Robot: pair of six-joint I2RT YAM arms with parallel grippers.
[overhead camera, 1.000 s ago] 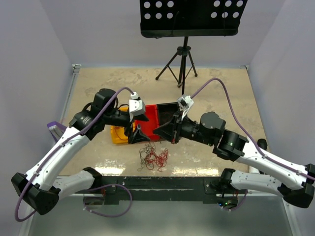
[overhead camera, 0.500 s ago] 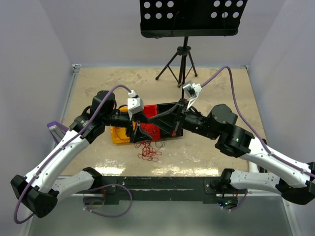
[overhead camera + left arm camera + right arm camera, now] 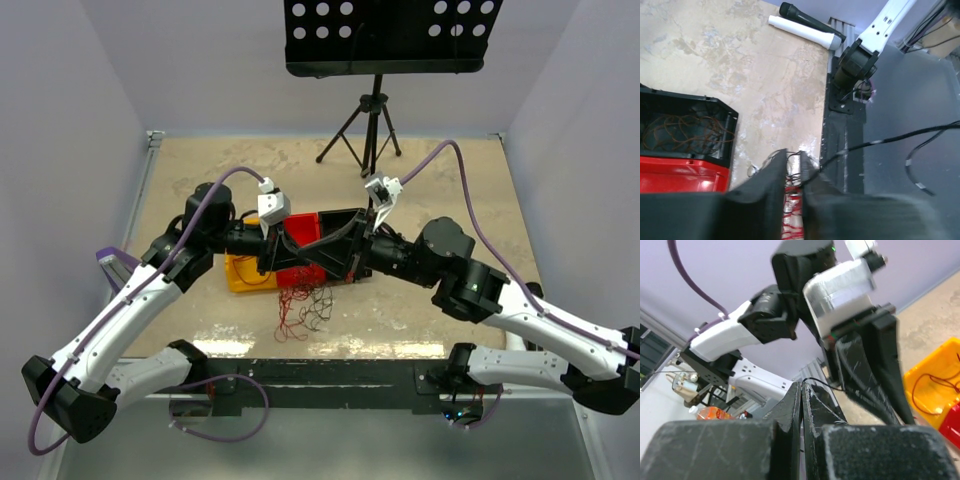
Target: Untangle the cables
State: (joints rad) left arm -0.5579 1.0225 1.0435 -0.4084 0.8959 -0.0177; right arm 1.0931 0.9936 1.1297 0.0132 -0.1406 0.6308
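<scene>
Judging by the grips, the arms are teasing the cables point(image 3: 303, 303) apart, so they should be drawing away from each other slowly, easing off if a knot starts tightening. The left pincer point(image 3: 794, 161) is squeezing almost shut on red and dark strands, and the right pincer point(image 3: 801, 389) is pinching closed on a thin dark strand. The tangle is trailing from where they meet down onto the worktop point(image 3: 430, 190), just in front of the red bin point(image 3: 303, 230).
</scene>
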